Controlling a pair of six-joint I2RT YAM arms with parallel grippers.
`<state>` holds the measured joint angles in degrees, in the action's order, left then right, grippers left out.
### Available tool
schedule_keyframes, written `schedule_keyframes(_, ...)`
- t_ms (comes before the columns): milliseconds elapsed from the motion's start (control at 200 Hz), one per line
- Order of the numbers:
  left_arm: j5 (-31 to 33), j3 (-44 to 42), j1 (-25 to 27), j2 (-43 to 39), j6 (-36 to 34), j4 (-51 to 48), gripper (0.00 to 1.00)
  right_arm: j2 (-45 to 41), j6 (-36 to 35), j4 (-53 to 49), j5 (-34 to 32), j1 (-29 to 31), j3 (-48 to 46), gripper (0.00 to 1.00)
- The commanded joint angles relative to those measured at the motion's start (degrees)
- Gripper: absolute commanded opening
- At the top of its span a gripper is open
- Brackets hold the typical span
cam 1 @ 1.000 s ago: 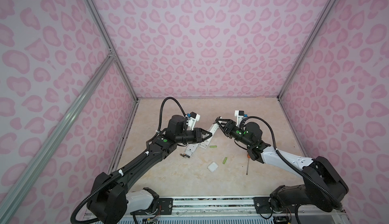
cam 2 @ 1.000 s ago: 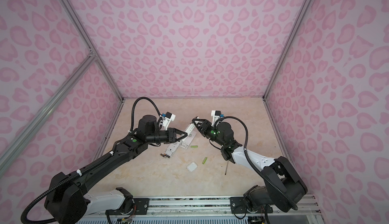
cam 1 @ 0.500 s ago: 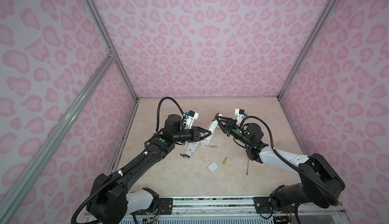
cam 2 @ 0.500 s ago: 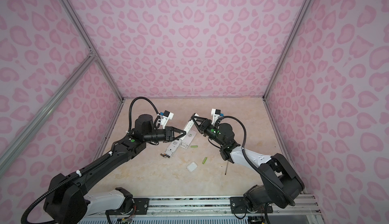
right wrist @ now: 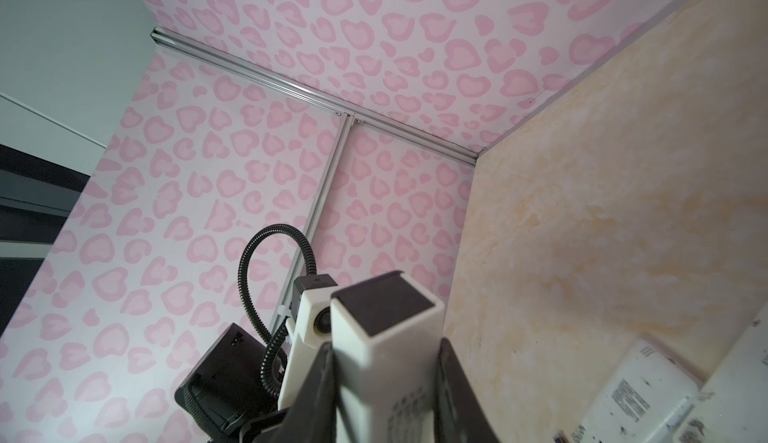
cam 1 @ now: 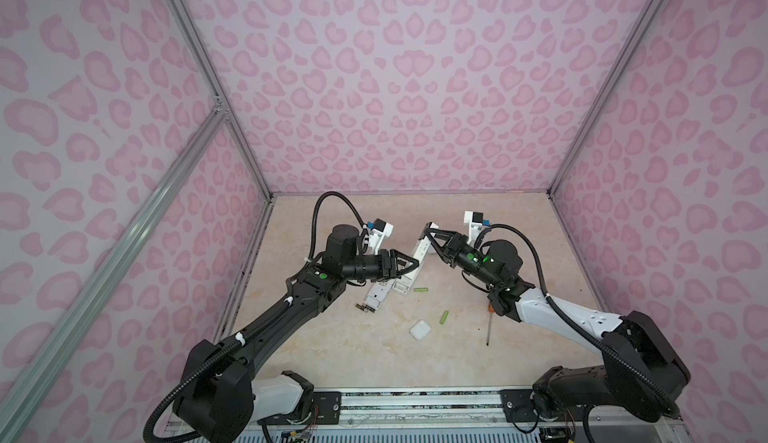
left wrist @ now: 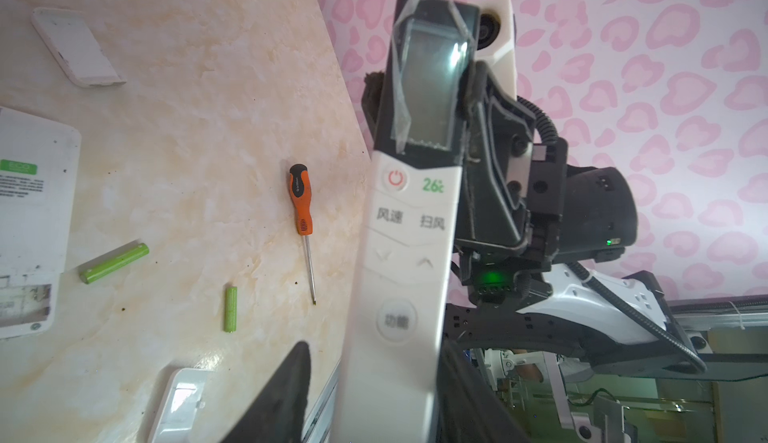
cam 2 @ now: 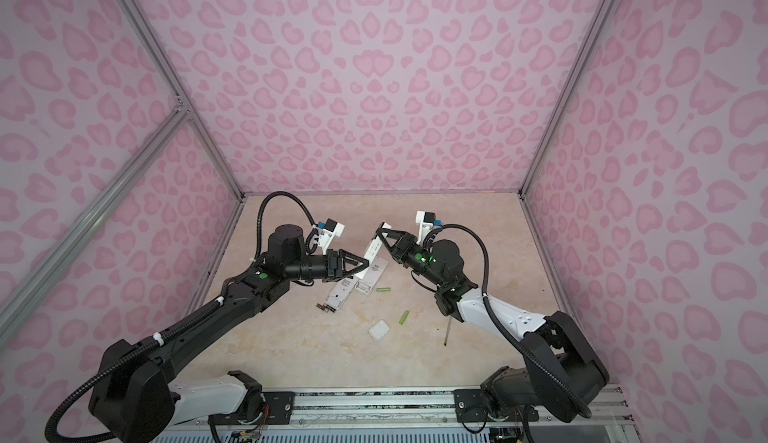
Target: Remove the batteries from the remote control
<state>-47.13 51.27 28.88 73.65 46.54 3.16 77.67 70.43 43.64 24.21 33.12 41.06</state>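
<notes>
Remote (left wrist: 409, 229) aloft, right gripper (right wrist: 386, 382) clamped on its screen end, left gripper (left wrist: 374, 391) spread loose around its base, batteries (left wrist: 114, 263) (left wrist: 230, 309), screwdriver (left wrist: 302, 204), cover (left wrist: 178, 403) below it.

White remote (cam 1: 420, 249) aloft between left gripper (cam 1: 417, 263) and right gripper (cam 1: 428, 228), green batteries (cam 1: 420, 290) on table (cam 1: 332, 349)

I got bright, even light from above; shadows on the table (cam 1: 353, 357) were soft and faint. In my left wrist view the remote (left wrist: 407, 229) had glare on its screen and a blurred near end. Both top views stretched the walls (cam 1: 415, 87) toward their edges.
</notes>
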Motion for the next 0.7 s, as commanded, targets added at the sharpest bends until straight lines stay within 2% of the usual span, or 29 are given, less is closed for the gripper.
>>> schedule_keyframes(0, -1.18, 1.65, -0.06, 1.44, -2.30, 0.68, 0.53, -1.53, -7.74, -12.44, -0.73, 0.53, 2.69, 0.04)
schedule_keyframes(60, -1.82, 2.39, -0.06, 2.34, -2.61, 1.01, 0.53, -2.11, -8.81, -15.59, -0.92, 0.59, 3.69, 0.04)
schedule_keyframes(255, -3.83, 4.26, -0.06, 3.41, -3.39, 1.68, 0.51, -1.86, -8.61, -16.48, -0.96, 0.65, 3.79, 0.03)
schedule_keyframes(695, -4.77, 4.63, 0.09, 6.21, -2.93, 1.90, 0.51, 0.64, -6.09, -12.35, -0.19, 0.55, 3.76, 0.02)
